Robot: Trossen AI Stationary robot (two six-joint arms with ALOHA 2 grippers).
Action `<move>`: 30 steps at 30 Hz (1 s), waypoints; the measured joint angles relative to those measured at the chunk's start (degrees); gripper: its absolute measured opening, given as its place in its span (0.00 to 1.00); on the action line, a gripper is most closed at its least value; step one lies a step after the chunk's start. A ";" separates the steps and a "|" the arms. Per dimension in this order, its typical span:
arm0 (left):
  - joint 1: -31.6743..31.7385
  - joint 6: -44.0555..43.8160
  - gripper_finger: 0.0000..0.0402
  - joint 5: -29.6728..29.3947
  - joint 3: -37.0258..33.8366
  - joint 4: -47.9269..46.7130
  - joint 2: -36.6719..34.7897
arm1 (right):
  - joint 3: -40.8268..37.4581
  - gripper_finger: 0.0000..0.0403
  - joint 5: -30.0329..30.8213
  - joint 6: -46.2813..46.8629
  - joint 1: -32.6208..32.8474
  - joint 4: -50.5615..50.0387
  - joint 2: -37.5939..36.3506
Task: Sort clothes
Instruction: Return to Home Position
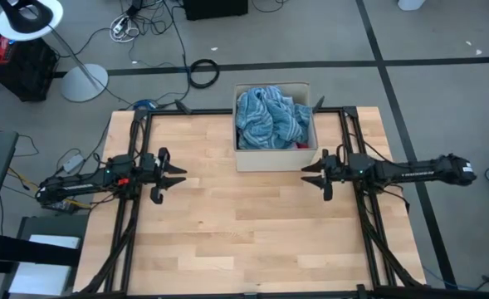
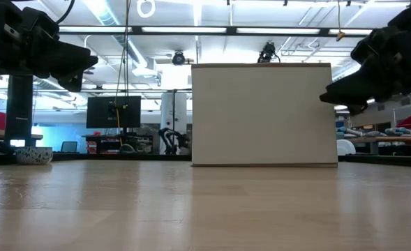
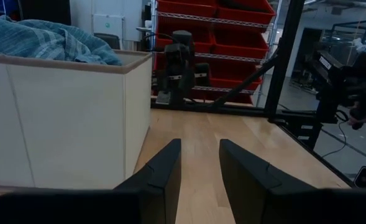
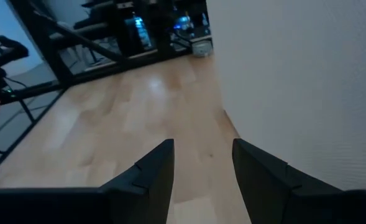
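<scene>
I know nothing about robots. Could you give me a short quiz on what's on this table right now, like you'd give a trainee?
1. True or false: the left gripper holds a cloth.
2. The blue striped cloth lies: A) in the box; B) on the table; C) on the floor.
3. Fill in: the fingers of the right gripper are ___ (open or shut).

Key: 1 false, it is empty, out at the table's left side. 2 A, the cloth is heaped at the top of the box. 3 open, with nothing between the fingers.
</scene>
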 joint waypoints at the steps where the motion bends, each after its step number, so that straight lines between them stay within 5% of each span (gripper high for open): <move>1: 0.00 0.00 0.29 0.00 0.00 -0.05 0.00 | 0.00 0.41 -0.77 -0.02 -0.46 -0.53 -0.87; 13: 0.00 0.01 0.29 0.00 0.00 0.00 0.00 | -0.03 0.41 -1.43 1.25 -0.05 -7.65 -10.01; 30: 0.00 0.01 0.29 0.03 0.00 0.11 0.00 | 0.14 0.41 22.51 -3.65 6.98 -6.99 -9.04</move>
